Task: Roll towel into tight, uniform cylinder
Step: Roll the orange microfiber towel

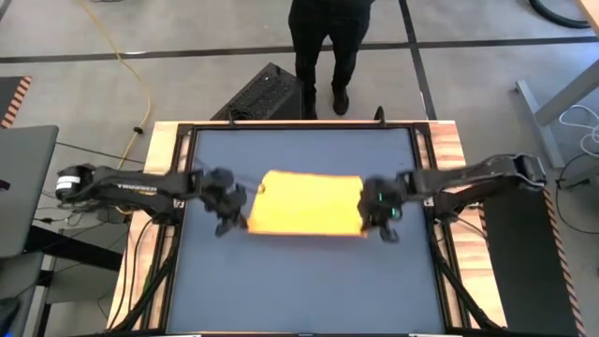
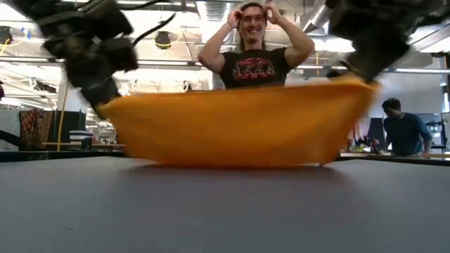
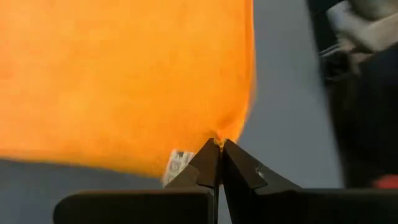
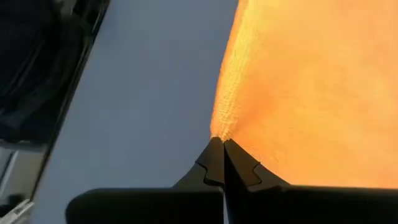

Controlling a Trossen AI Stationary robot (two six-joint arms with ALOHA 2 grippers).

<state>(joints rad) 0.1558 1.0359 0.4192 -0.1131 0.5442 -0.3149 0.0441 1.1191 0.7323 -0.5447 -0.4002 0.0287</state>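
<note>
The towel [image 1: 307, 202] is the landmark here: a bright yellow cloth spread as a wide rectangle over the middle of the dark grey table [image 1: 299, 290], stretched between the two arms. The left gripper [image 1: 236, 213] sits at the towel's left end, at the corner nearer the table's front edge; in the left wrist view its two dark fingers [image 3: 208, 168] are pressed together with almost no gap, and a pinch of yellow cloth is caught at their tips. A small white tag [image 3: 176, 164] shows at the towel's edge just beside those fingers. The right gripper [image 1: 379, 221] sits at the towel's right end, also at the front corner; the right wrist view shows its fingers [image 4: 214, 163] closed tight on the cloth's edge in the same way, with the grey tabletop to one side of the pinch and the towel spreading away on the other. In the low view the towel [image 2: 235, 123] hangs like a shallow sling, its two upper corners lifted by the grippers and its lower fold resting along the tabletop [image 2: 225, 211]. Beyond the towel, behind the table's far edge, a person [image 2: 255, 49] in a dark printed shirt stands with both hands raised to the head. Another person [image 2: 404, 130] shows farther off, to the right of the towel.
</note>
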